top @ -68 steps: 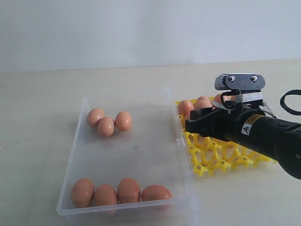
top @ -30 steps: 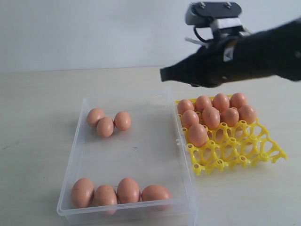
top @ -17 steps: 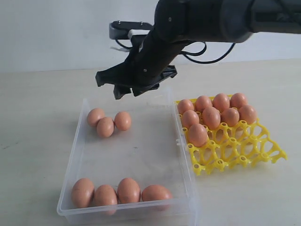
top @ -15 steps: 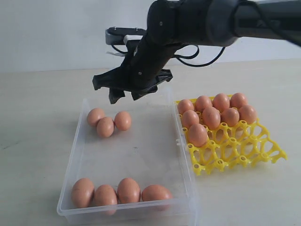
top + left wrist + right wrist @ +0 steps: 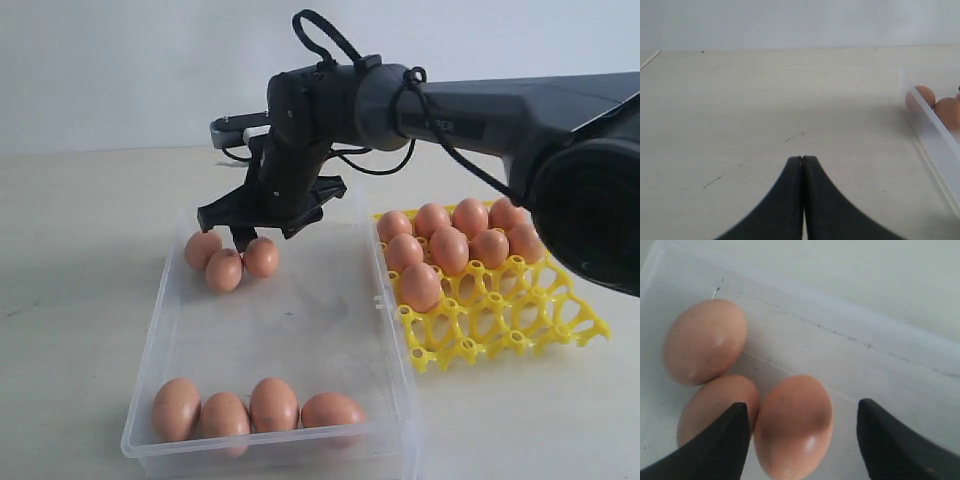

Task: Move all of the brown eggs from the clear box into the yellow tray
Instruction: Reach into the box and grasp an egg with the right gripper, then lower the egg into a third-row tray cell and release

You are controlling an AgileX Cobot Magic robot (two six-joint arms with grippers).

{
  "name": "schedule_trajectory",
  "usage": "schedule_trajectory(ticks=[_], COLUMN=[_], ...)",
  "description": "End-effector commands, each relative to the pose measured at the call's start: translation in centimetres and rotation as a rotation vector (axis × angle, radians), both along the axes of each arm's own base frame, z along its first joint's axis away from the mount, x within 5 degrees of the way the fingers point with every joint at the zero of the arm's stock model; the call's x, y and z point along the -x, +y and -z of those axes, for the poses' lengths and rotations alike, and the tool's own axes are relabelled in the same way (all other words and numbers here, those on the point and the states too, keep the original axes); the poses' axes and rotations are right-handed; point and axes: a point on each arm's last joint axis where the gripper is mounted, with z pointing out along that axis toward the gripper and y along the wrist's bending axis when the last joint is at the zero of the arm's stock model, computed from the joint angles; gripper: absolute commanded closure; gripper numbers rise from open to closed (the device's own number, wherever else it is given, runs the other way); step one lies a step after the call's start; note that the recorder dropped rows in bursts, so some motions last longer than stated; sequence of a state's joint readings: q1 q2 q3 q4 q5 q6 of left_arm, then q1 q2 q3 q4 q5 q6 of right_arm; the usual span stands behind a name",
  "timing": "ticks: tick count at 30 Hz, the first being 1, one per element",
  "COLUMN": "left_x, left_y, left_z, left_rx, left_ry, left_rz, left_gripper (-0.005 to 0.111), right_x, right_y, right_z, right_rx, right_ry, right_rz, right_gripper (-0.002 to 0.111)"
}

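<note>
The right gripper [image 5: 262, 232] hangs just over three brown eggs [image 5: 224, 270] in the upper left part of the clear box [image 5: 395, 330]. Its jaws stand wide apart and hold nothing. In the right wrist view one egg [image 5: 792, 427] lies between the two fingers [image 5: 715, 445].

Four more eggs [image 5: 273, 403] lie along the lower edge of the box, and nine eggs [image 5: 449, 248] already sit in the yellow tray [image 5: 520, 325] at the right.

The left gripper [image 5: 802, 160] is closed with nothing in it, over the bare table [image 5: 740, 100].

I think the danger is the neighbour egg [image 5: 715, 410]. It touches the chosen egg, and one finger is almost over it. If the gripper goes down like this, the finger may press on it or push it away. A hard squeeze could also crack the shell.
</note>
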State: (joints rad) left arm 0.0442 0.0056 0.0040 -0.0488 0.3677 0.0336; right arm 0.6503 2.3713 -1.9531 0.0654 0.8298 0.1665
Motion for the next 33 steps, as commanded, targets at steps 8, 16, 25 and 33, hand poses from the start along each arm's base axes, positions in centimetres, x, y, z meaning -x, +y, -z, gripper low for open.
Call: schedule_trajectory(ticks=[8, 16, 25, 33], left_x=[0.0, 0.0, 0.0, 0.0], left_y=[0.0, 0.0, 0.0, 0.0], left_z=[-0.3, -0.3, -0.3, -0.3], left_rx=[0.010, 0.010, 0.010, 0.010], left_ry=[-0.024, -0.024, -0.024, -0.024], left_rz=[0.003, 0.003, 0.003, 0.003], left_gripper=[0.107, 0.107, 0.107, 0.107], right_x=[-0.4, 0.5, 6.6, 11.9], right_y=[0.7, -0.6, -7.7, -16.0], right_z=[1.2, -4.3, -6.2, -4.0], right_rx=[-0.027, -0.146, -0.313, -0.187], right_ry=[0.006, -0.265, -0.645, -0.740], right_rz=[-0.009, -0.023, -0.020, 0.090], right_gripper=[0.089, 0.108, 0.108, 0.108])
